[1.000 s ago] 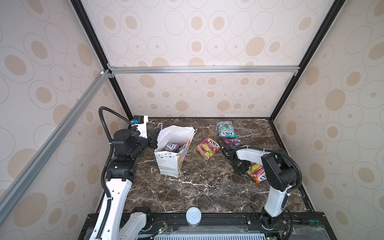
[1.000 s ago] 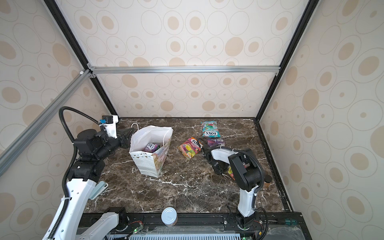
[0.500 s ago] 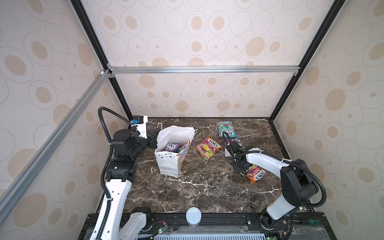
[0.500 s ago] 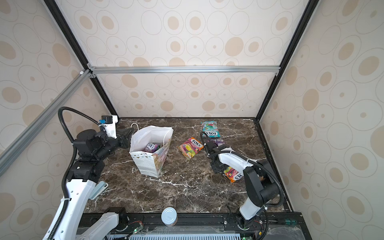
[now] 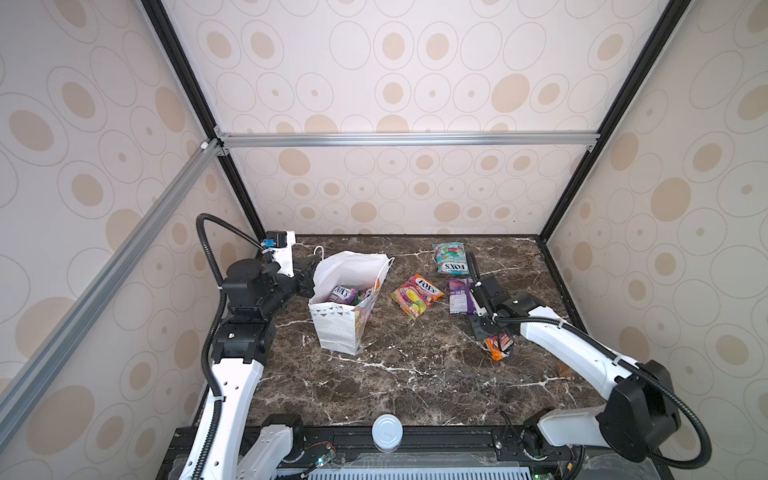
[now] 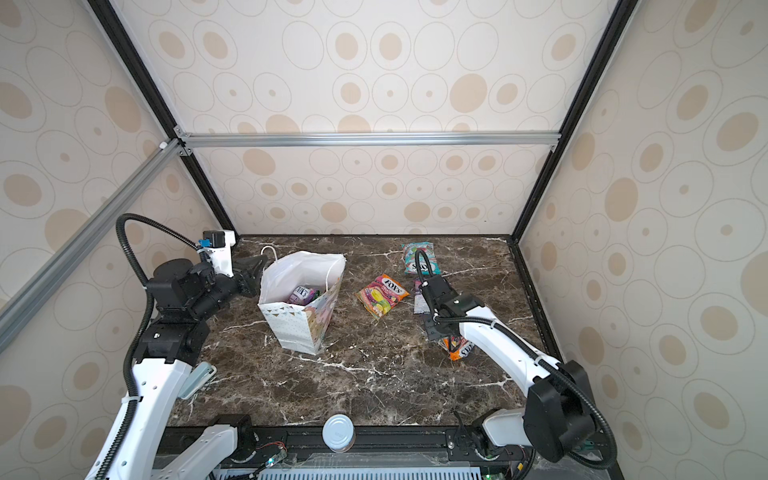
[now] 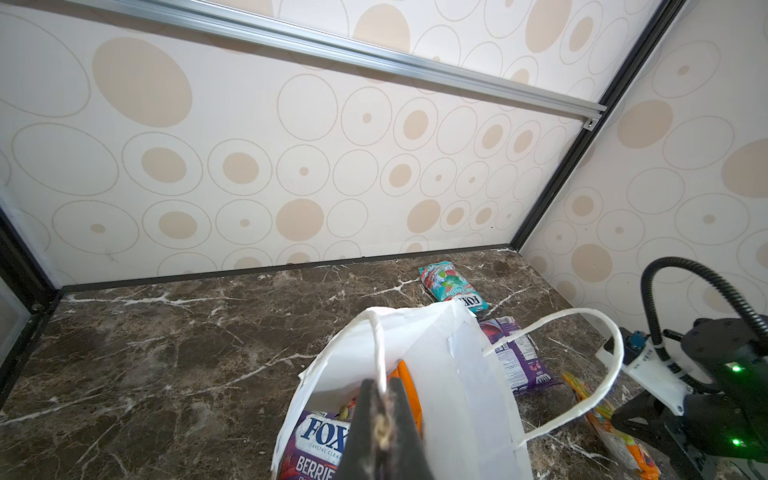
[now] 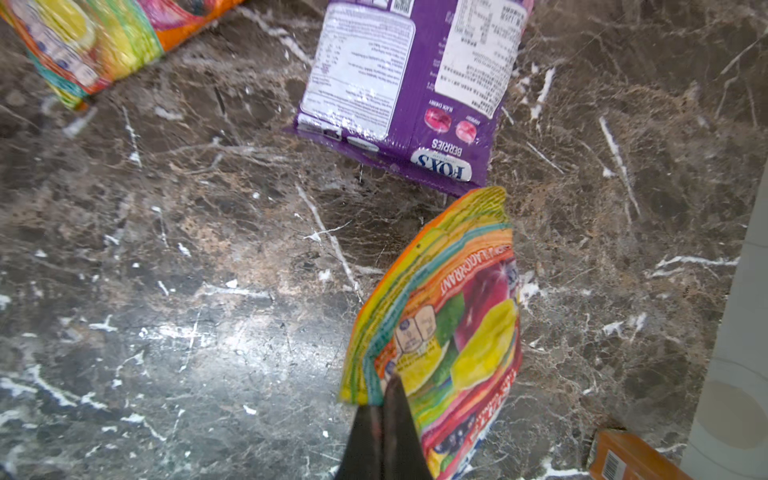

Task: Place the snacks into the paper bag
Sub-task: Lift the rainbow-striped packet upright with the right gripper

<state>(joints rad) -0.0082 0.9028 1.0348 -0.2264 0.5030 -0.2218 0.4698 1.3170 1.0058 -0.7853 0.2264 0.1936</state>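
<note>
Left gripper: closed on the white cord handle at the rim of the tall white paper bag with a triangle bunting print, holding the mouth open.
Right gripper: closed on one edge of a glossy orange rainbow-edged packet, low over the dark brown marble surface. I cannot tell whether the packet's lower end is clear of the surface.
Bag position: upright at the left rear of the surface, well apart from the held packet. A purple berries packet and other snacks already lie inside.
Snacks outside the bag: a teal packet lies near the back wall. A purple packet lies back side up just beside the right gripper. A magenta-and-yellow packet lies between that one and the bag.
Step, as I judge it: carrying the held packet to the bag mouth, with three more packets to follow.
Risk, slip: the grip is a thin pinch on slick film near an edge, so a quick swing could shake the packet loose short of the bag.
Risk, snag: the packet hangs broadside and could catch the rim or the free handle loop. A push there might tip the light bag or pull the cord from the left gripper.
Risk, drag: a low path crosses the magenta-and-yellow packet and could shove it.
Risk, mouth: only the cord is held, so a tug by the left arm may fold the opening.
</note>
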